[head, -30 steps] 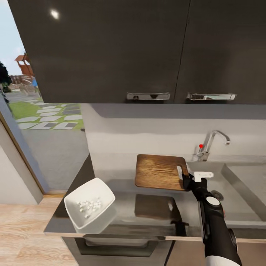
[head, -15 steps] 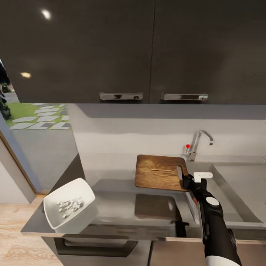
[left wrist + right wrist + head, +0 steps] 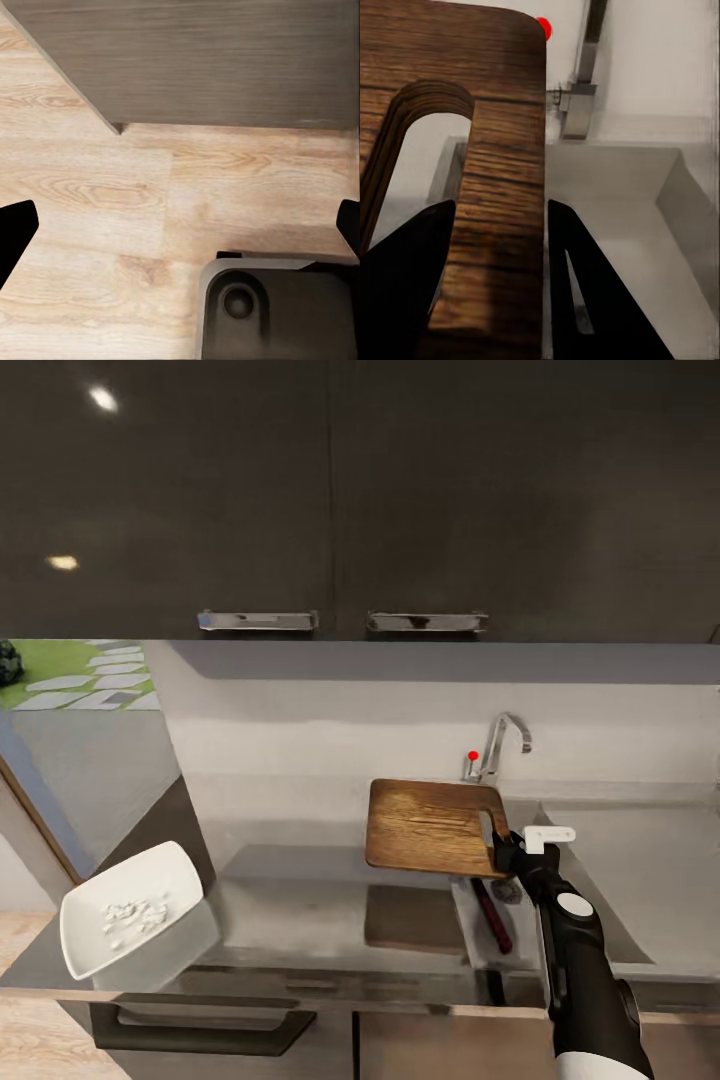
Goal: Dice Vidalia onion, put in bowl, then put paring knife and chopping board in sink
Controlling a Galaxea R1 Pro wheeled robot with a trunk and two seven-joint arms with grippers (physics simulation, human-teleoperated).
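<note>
Board held in the air at the left edge of the sink

Nearest us, our right gripper [image 3: 503,847] is closed on the chopping board [image 3: 432,825] at its handle end, one dark finger [image 3: 401,289] on each side of the strip beside the slot, and the board hangs level above the countertop [image 3: 300,905], its shadow on the metal below. Just right of and below the board, the paring knife [image 3: 492,916] lies in the sink [image 3: 640,880] against its near-left wall, beside the round drain. At the near-left end of the worktop stands the bowl [image 3: 128,908], with white diced onion [image 3: 135,915] in it, well apart from the board. Farther back, the chrome tap [image 3: 497,745] with its red knob rises behind the board's far right corner. Our left gripper [image 3: 180,225] is wide open, holding nothing, over a wooden floor [image 3: 112,195].
</note>
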